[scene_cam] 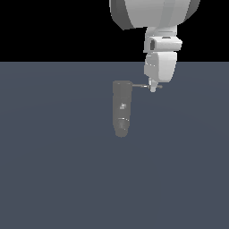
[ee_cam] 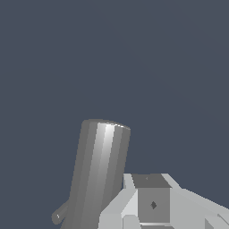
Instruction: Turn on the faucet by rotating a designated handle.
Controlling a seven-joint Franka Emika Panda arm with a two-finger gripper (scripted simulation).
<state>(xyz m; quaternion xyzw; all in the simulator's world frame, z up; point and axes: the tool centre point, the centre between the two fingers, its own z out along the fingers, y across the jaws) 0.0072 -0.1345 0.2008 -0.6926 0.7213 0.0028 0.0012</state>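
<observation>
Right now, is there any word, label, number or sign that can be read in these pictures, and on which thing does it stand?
None: no readable text in either view.
The faucet carries only small pale specks, too small and blurred to be letters.
The gripper shows one small dark diamond mark in the wrist view; it is a shape, not a word.
The handle and the floor are plain.
</observation>
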